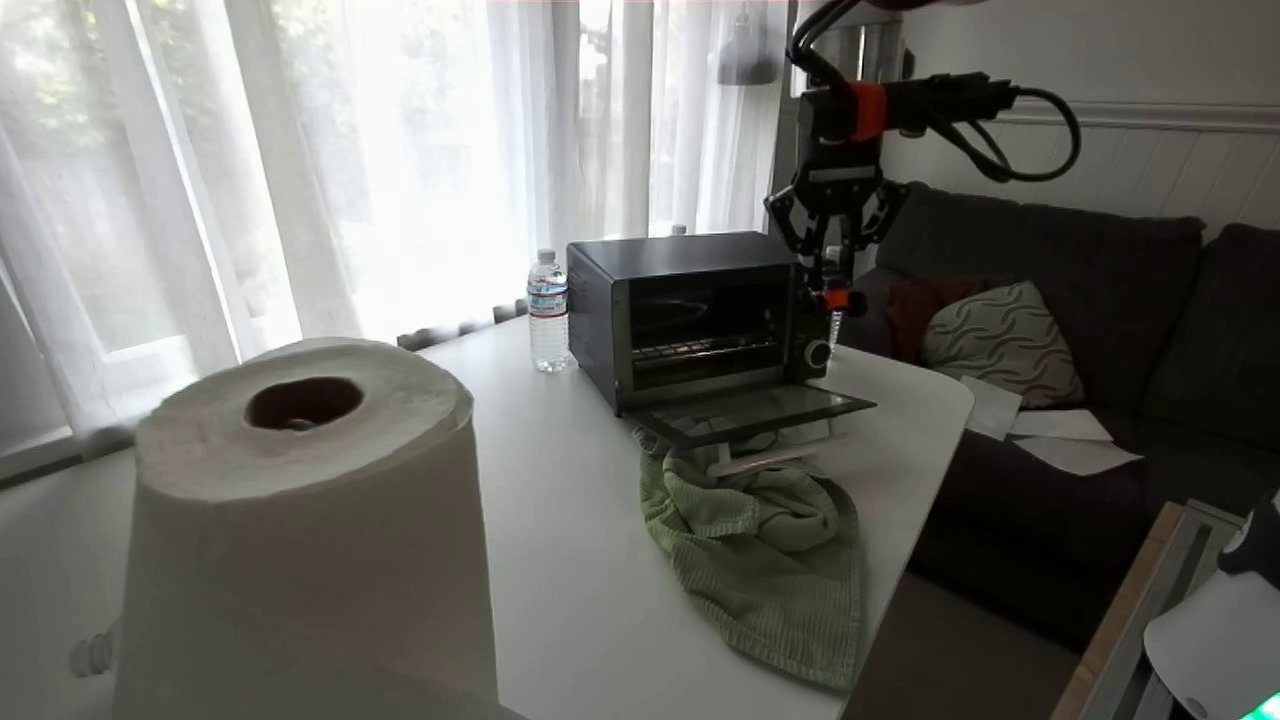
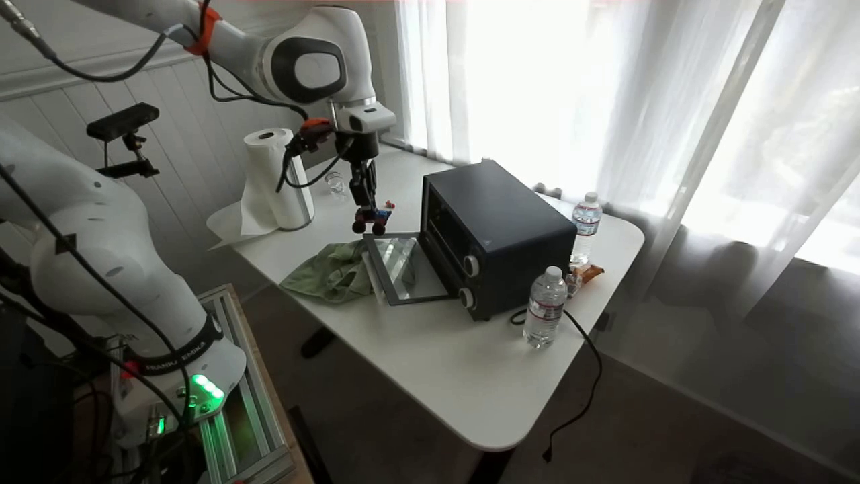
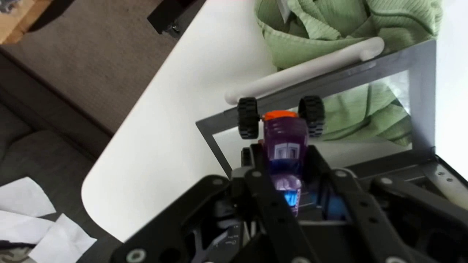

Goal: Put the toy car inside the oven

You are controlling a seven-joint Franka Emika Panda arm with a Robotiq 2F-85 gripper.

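In an exterior view, one labelled bottle (image 1: 548,312) stood left of oven (image 1: 600,325). In an exterior view, arm base (image 2: 176,376) read "FRANKA EMIKA"; two labelled bottles (image 2: 543,314) stood right. Wrist view: end effector (image 3: 285,155) gripped one toy car (image 3: 285,133) outside oven.

Wrist view downward — close, exterior views farther (oven (image 2: 502,232) shared)

A dark sofa (image 1: 1110,290), patterned cushion (image 1: 1010,345) and sheer curtains (image 1: 410,180) mark this as a home.

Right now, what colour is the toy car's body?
The toy car has a mostly purple body, orange at one end; it shows best in the wrist view.
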